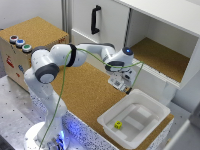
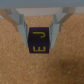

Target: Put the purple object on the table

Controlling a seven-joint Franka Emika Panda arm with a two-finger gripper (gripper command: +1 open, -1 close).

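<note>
Purple block (image 2: 40, 40) sits between the two claw fingers (image 2: 20, 25), one finger on each side of it, cork table (image 2: 15, 65) filling the wrist view behind it. Yellow letter-like marks on the block's face. Claw (image 2: 40, 29) looks clenched on the block, fingers at its sides; contact with the table underneath can't be confirmed from the wrist view.

In the exterior view the claw (image 1: 121, 80) hangs over the table (image 1: 85, 95), between the white cabinet (image 1: 150, 30) and the white bin (image 1: 135, 117). The block itself shows there as a small dark blob between the fingertips.

Count: one arm (image 1: 70, 57), one purple block, one white bin, one small yellow block (image 1: 118, 125) inside the bin, one cork-topped box (image 1: 32, 37) at the exterior view's left with three buttons (image 1: 20, 43) on it.
</note>
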